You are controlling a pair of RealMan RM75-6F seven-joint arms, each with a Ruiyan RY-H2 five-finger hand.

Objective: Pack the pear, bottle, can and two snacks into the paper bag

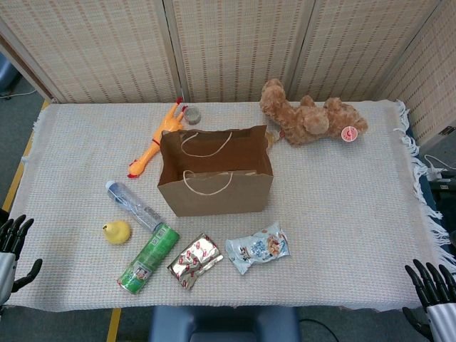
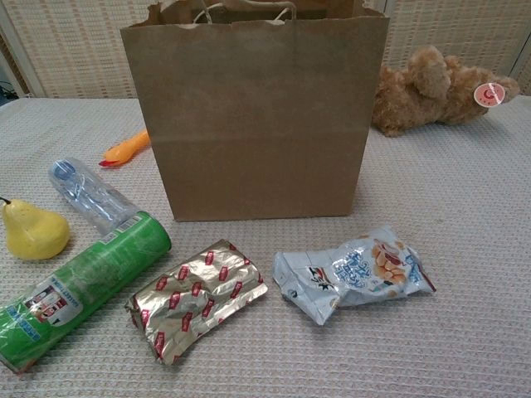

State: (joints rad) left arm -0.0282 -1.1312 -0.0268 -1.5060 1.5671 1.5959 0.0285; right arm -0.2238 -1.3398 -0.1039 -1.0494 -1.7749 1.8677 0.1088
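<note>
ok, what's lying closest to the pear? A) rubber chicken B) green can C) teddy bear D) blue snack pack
B: in the head view the green can lies just right of the pear, while the other options sit well farther off.

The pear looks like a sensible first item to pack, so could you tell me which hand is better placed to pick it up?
Probably the left hand. The pear lies at the table's left side, close to it, while the right hand sits at the far right corner, beyond both snacks.
</note>
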